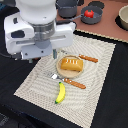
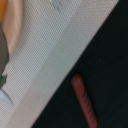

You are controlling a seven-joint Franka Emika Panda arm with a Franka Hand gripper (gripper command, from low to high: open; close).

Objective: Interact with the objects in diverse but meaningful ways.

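"Where is the sausage (image 2: pixel 84 101)?"

"On the dark table, just off the mat's (image 2: pixel 55 65) edge, under the arm. It lies at an angle to that edge."

"Is the gripper (image 1: pixel 47 52) holding anything?"

"No. The fingers are open. The bread (image 1: pixel 71 64) sits on the plate (image 1: pixel 81 71), I think."

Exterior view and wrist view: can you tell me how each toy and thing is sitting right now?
bread loaf: resting on the plate.
plate: flat on the placemat.
banana: lying flat on the placemat, apart from the plate.
tomato: sitting in a dark pot.
sausage: lying on the black surface, off the placemat.
end effector: open, holding nothing.
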